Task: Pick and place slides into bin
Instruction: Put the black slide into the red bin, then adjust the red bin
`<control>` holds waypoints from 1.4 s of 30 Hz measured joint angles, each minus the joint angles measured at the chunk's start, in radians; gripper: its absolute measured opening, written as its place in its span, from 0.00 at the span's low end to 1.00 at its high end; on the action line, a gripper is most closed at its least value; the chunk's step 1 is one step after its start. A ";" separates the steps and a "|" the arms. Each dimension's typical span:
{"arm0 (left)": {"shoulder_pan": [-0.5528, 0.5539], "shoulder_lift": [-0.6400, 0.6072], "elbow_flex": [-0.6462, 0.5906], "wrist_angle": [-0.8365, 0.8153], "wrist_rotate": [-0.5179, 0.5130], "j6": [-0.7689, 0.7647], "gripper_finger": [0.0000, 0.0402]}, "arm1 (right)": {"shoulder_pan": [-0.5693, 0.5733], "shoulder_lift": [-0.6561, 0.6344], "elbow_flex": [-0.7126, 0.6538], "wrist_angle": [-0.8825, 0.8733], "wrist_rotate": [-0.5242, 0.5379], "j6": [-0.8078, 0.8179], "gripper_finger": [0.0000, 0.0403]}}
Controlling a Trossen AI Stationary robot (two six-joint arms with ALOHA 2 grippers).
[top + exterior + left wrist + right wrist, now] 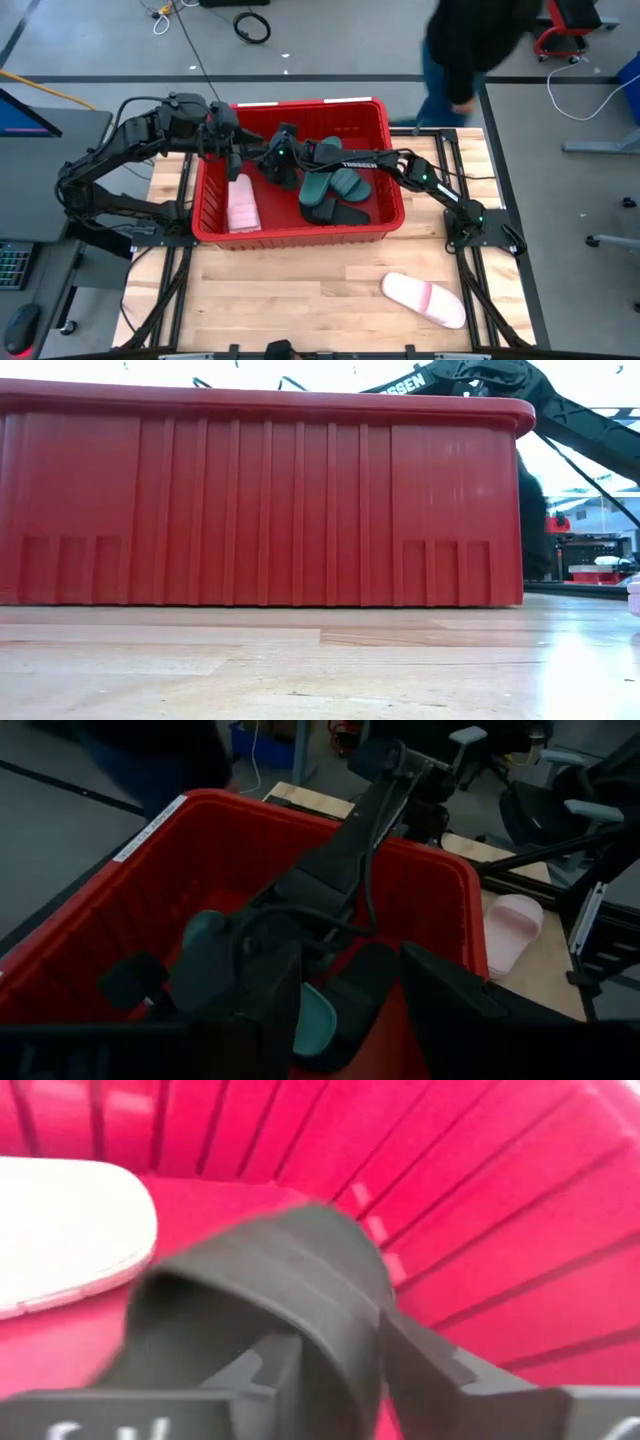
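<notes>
The red bin (215,205) stands mid-table and fills the low view (260,510). In it lie a pale pink slide (240,205), two dark green slides (335,185) and a black slide (342,213). My right gripper (284,160) reaches over the bin's left half and is opening to let go of another black slide (250,1310). My left gripper (228,140) hovers open and empty over the bin's far left corner. A second pale pink slide (425,298) lies sole down on the table near the front right. My right gripper is letting go of the black slide's wide strap (300,1270). One finger (265,1370) is under the strap and the other (420,1360) is outside it. The slide is inside the bin beside the pink slide (70,1230). Whether it rests on the floor I cannot tell.
The right arm (340,870) stretches across the bin, close in front of my left gripper. A person (470,50) stands beyond the table's far edge. Bare wood lies in front of the bin (300,300).
</notes>
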 joint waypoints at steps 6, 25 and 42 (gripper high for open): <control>0.000 0.000 0.000 -0.005 -0.003 -0.014 0.44 | 0.002 -0.045 0.002 -0.035 0.000 0.019 0.46; 0.001 0.000 -0.002 -0.067 -0.006 -0.014 0.43 | 0.128 -0.450 0.001 -0.842 -0.102 0.420 0.47; 0.001 0.002 -0.002 -0.125 -0.003 -0.014 0.44 | 0.809 -0.654 -0.384 -1.198 0.122 1.273 0.39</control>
